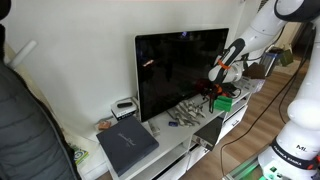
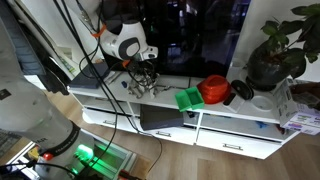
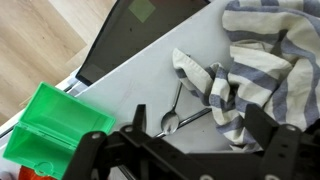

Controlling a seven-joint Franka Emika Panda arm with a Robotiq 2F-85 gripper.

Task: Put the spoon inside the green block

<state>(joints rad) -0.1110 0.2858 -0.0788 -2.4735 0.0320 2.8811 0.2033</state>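
Note:
In the wrist view a metal spoon (image 3: 172, 119) lies on the white shelf top, its bowl towards me and its handle tucked under a blue-striped cloth (image 3: 250, 60). A second thin metal handle (image 3: 197, 114) lies beside it. The bright green block (image 3: 48, 127) sits at the lower left, open on top. My gripper (image 3: 200, 142) hovers well above the spoon, its fingers wide apart and empty. In both exterior views the gripper (image 1: 215, 87) (image 2: 146, 74) hangs over the shelf, a short way from the green block (image 1: 222, 101) (image 2: 189, 98).
A black TV (image 1: 180, 70) stands behind the shelf. A flat dark grey slab (image 1: 127, 146) lies at one end of the shelf. A red object (image 2: 214, 90) and a potted plant (image 2: 275, 55) stand beyond the green block. A wooden floor lies below the shelf edge.

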